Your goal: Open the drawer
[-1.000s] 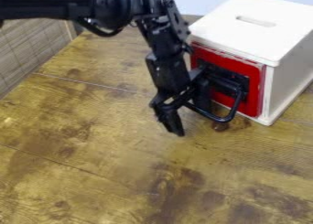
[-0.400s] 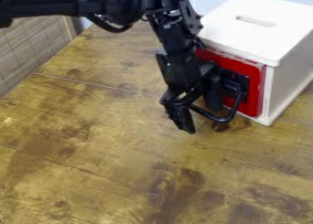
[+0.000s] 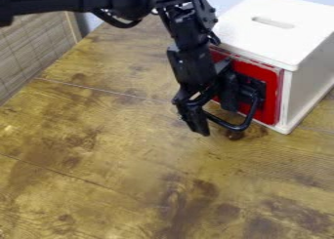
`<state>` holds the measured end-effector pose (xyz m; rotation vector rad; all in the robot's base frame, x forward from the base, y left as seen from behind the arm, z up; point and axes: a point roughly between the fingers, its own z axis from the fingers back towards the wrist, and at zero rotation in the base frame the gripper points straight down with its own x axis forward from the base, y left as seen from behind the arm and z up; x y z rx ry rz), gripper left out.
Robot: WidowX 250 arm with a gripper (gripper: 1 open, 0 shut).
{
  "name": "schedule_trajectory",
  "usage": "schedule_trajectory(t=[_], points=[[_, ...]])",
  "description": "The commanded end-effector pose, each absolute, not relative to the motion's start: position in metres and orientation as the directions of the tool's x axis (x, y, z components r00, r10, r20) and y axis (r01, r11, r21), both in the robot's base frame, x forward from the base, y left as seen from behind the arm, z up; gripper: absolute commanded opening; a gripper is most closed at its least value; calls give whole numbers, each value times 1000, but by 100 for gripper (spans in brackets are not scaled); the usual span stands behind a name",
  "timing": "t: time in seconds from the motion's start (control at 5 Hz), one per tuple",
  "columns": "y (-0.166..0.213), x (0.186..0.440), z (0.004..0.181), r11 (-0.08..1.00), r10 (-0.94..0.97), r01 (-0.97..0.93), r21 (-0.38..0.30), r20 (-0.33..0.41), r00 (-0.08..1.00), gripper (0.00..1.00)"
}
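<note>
Could slip off the wire handle (image 3: 240,123), or shove the red drawer (image 3: 271,91) inward, if pulling starts with the tool (image 3: 216,116) poorly hooked; can't tell its opening or any grip. Counted: one arm, one tool, one drawer, seated in one white housing (image 3: 276,33) on one desk (image 3: 111,155).
</note>
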<state>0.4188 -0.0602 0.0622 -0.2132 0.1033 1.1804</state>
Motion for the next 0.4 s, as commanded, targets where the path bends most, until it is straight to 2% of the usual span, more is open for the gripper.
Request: schedule_trajectory(t=[0.0,0.2], points=[[-62,422,79,407,892,-898,-165,-139,430,100],[-58,421,69,417,892,-896,-153,-117,436,100]])
